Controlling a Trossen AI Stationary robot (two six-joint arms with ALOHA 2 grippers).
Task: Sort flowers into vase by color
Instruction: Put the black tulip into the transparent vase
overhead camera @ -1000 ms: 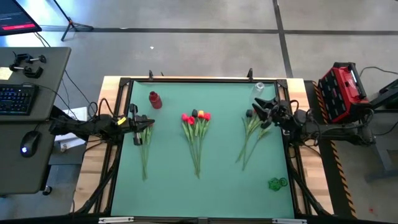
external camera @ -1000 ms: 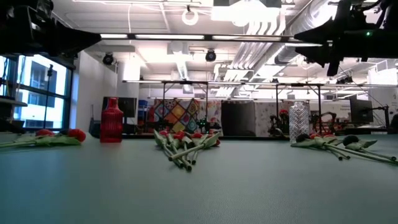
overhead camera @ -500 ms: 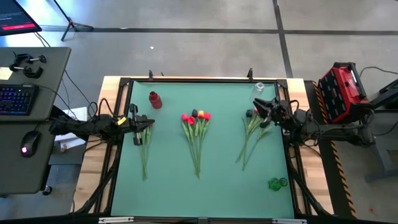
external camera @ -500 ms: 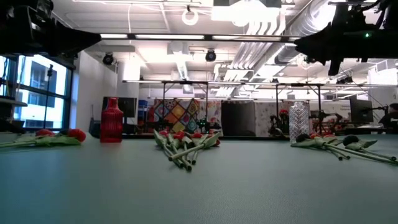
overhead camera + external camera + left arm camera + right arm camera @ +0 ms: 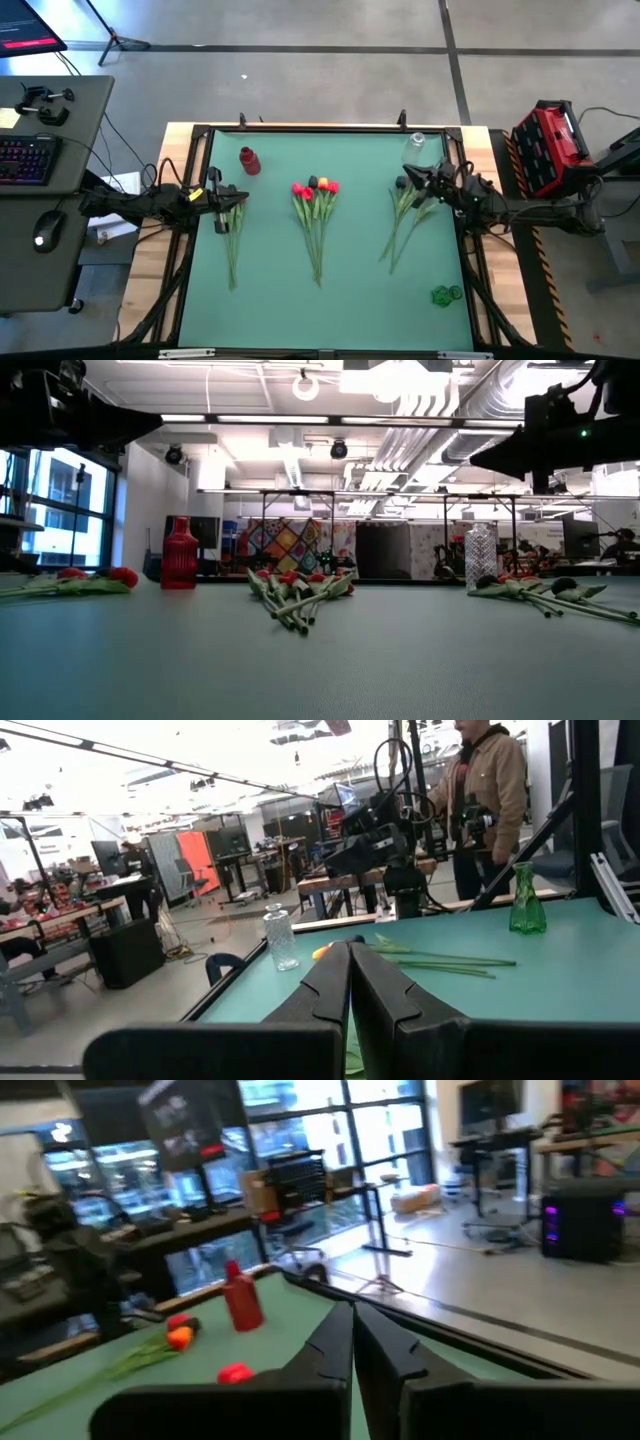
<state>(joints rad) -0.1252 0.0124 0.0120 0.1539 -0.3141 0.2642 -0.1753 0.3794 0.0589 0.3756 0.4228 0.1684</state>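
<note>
High view, looking straight down: a green table (image 5: 330, 300) is holding three loose bunches of flowers. The right gripper (image 5: 408, 176) is hovering over the heads of the right bunch (image 5: 408, 215), and its two fingers are pressed together with nothing between them, as the right wrist view also shows. The stems of this bunch are running from the heads under the gripper away toward the near edge of the table, slanting slightly toward the middle, so the long axis is lying roughly crosswise to the arm's reach. The right arm is clearly the nearer one to this bunch. A clear vase (image 5: 415, 143) is standing just beyond it at the far edge. The left gripper (image 5: 221, 197), also closed and empty, is waiting over the top of the left bunch (image 5: 232, 240). The middle bunch (image 5: 316, 215) is showing red and orange heads on long thin green stems. A red vase (image 5: 249, 160) is standing far left, and a green vase (image 5: 446, 295) is standing near right.
</note>
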